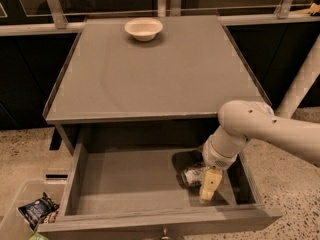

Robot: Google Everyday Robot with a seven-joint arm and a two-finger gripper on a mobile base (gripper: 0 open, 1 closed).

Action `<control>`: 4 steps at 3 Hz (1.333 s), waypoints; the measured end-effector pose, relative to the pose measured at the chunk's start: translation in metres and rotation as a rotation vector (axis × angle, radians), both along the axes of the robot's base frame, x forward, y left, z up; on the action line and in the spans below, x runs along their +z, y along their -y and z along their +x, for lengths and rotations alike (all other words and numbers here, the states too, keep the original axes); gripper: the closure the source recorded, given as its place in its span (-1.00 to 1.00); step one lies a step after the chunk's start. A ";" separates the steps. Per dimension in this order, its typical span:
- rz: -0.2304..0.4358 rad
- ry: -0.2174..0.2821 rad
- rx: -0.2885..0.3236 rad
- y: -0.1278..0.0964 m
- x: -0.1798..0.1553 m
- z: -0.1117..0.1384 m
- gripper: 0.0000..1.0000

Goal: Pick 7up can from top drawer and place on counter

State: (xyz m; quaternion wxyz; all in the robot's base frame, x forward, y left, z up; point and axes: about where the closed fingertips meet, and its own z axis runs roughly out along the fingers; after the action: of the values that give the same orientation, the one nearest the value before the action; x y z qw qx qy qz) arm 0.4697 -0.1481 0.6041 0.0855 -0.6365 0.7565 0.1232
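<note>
The 7up can (191, 176) lies on its side on the floor of the open top drawer (130, 181), at the right. It is silvery-white with small label marks. My gripper (208, 185) reaches down into the drawer from the white arm on the right. Its cream tip is right against the can's right side, low over the drawer floor. The arm's wrist hides part of the can. The counter (150, 69) is the large grey tabletop above the drawer.
A cream bowl (143, 28) stands at the far middle of the counter. A dark blue snack bag (37, 209) lies in a bin on the floor left of the drawer. A white post (300, 84) stands at the right. The drawer knob (163, 232) shows at the bottom edge.
</note>
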 end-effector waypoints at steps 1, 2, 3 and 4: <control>0.000 0.000 0.000 0.000 0.000 0.000 -1.00; 0.000 0.000 0.000 0.000 0.000 0.000 -0.66; 0.000 0.000 0.000 0.000 0.000 0.000 -0.18; 0.000 0.000 0.000 0.000 0.000 0.000 0.29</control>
State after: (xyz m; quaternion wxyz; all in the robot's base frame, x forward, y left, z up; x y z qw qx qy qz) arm 0.4696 -0.1480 0.6041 0.0854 -0.6365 0.7565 0.1233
